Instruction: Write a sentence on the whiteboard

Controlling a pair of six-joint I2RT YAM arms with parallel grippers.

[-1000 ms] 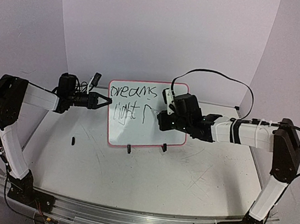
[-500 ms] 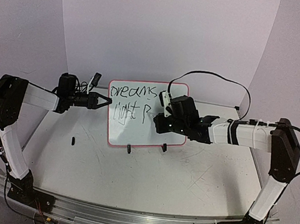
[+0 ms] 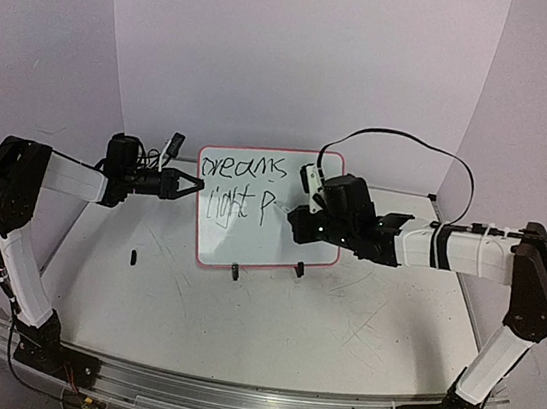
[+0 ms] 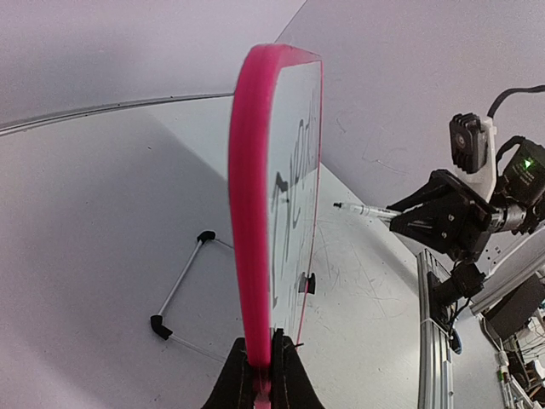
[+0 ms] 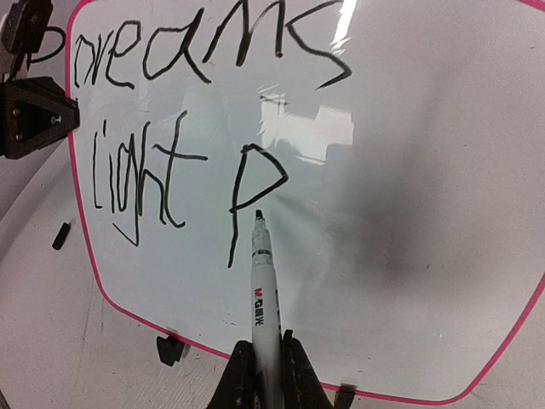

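The whiteboard (image 3: pixel 279 241) stands upright at the table's middle back, red-pink framed, on two black clip feet. The sentence (image 5: pixel 183 128) reads "dreams" above "light P" in black marker. My left gripper (image 3: pixel 191 186) is shut on the whiteboard's left edge; the left wrist view shows the pink frame (image 4: pixel 251 213) edge-on between the fingers. My right gripper (image 3: pixel 297 220) is shut on a white marker (image 5: pixel 264 307), whose black tip is a short way off the board just right of the "P". The marker also shows in the left wrist view (image 4: pixel 362 209).
A small black cap-like piece (image 3: pixel 133 256) lies on the scuffed table left of the board. A wire stand with black ends (image 4: pixel 179 285) lies behind the board. Pale walls close the back and sides. A metal rail (image 3: pixel 227 400) runs along the near edge.
The right gripper finished the loop of the "P", then drew back slightly to the right; its elbow has moved out to the right. The left arm and the board have not moved.
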